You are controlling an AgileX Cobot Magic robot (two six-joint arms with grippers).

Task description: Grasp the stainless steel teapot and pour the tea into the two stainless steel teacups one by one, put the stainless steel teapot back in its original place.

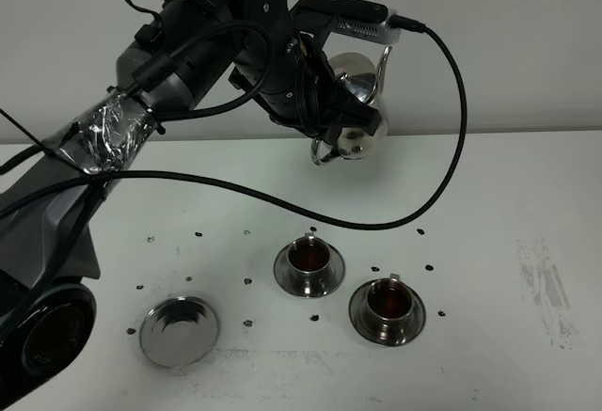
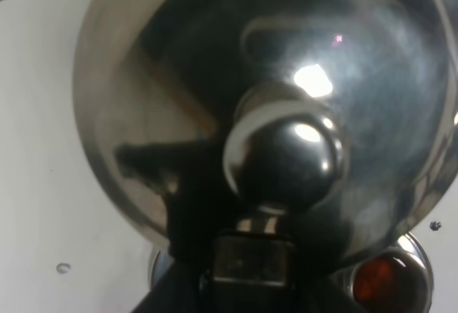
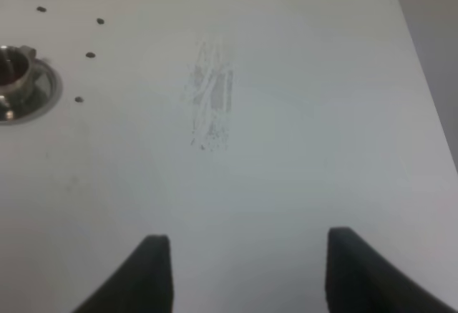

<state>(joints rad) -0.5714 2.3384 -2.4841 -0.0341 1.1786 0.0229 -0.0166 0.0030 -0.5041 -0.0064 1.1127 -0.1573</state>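
Teapot, polished and rigid, hangs high at twelve o'clock, clamped in the left gripper; steel this slick looks slippery, so the handle seems the safest hold. Its empty saucer waits at seven o'clock. Both teacups hold dark tea. Right gripper stands open, empty.

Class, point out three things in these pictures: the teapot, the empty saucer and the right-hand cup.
teapot (image 1: 360,82), high outside view, on its shiny body.
empty saucer (image 1: 179,331), high outside view, on its flat middle.
right-hand cup (image 1: 388,301), high outside view, on the tea inside.
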